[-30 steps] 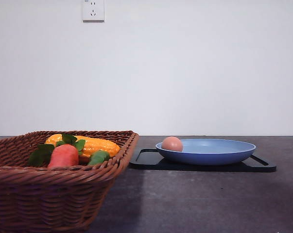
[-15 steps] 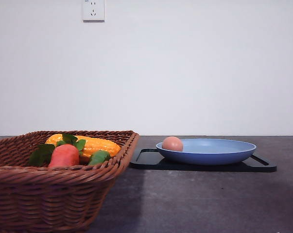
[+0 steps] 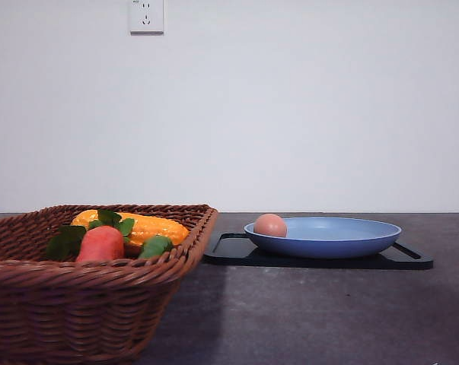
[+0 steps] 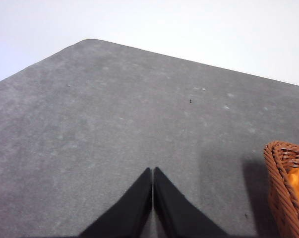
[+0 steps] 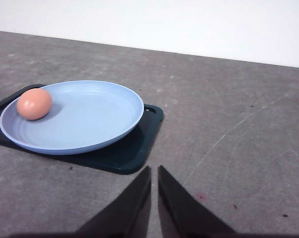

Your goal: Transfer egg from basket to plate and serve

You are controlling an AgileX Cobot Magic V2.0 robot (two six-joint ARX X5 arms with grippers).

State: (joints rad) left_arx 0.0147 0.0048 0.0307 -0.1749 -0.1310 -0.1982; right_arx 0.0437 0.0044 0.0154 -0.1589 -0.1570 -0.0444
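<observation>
grey table (image 5: 248,124) | egg (image 5: 34,103) on plate (image 5: 89,119), well beyond right tool (image 5: 153,171) | both tools together

Brown basket (image 3: 237,251) (corn (image 3: 149,226), carrot (image 3: 100,243)).

The egg (image 5: 34,103) lies inside the light blue plate (image 5: 89,124), close to its rim on the side away from the right pincer (image 5: 154,173). The plate sits on a black tray (image 5: 132,153) on the grey tabletop (image 5: 238,139). The pincer's two dark fingers are nearly together with a thin gap, gripping nothing, above bare tabletop near the tray's corner.
</observation>
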